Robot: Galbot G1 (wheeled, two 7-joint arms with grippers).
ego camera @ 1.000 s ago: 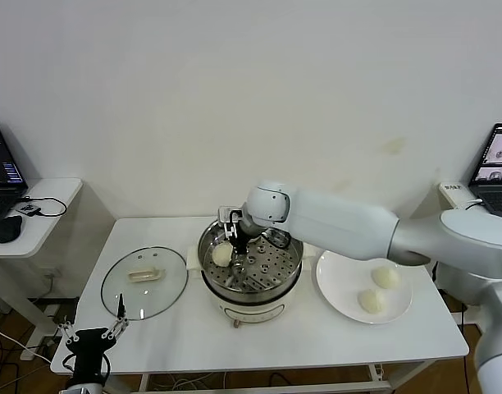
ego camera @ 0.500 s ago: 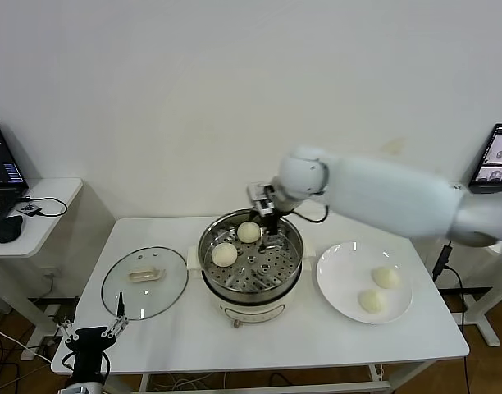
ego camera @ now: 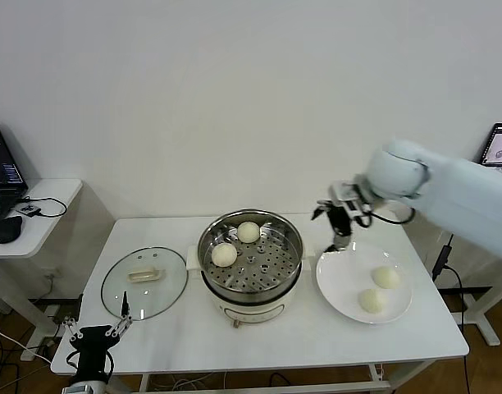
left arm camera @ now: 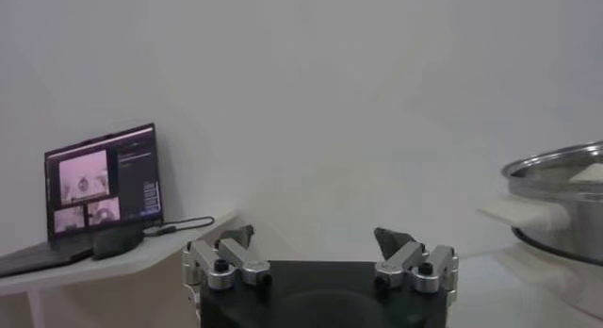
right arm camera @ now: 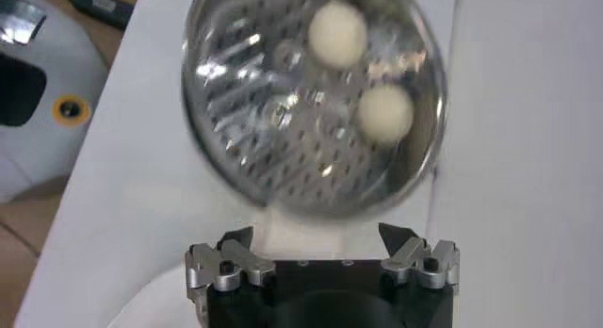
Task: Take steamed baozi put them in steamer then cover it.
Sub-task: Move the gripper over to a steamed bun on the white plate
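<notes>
The steel steamer (ego camera: 251,259) stands mid-table on its cream base. Two baozi lie on its perforated tray, one at the back (ego camera: 248,231) and one at the left (ego camera: 224,254); both show in the right wrist view (right arm camera: 338,32) (right arm camera: 385,113). Two more baozi (ego camera: 386,277) (ego camera: 371,301) lie on the white plate (ego camera: 341,283) to the right. The glass cover (ego camera: 144,281) lies flat left of the steamer. My right gripper (ego camera: 339,228) is open and empty, above the plate's back left rim, right of the steamer. My left gripper (ego camera: 93,332) is open, raised at the table's front left edge.
A side table (ego camera: 38,215) with a laptop (ego camera: 2,168) and mouse stands at far left. Another laptop (ego camera: 498,149) sits at far right. The wall runs close behind the table. The steamer's rim (left arm camera: 556,174) shows in the left wrist view.
My right gripper let the second baozi go at the back of the steamer tray, lifted out and swung right to the plate's back left rim. The left arm has not moved.
</notes>
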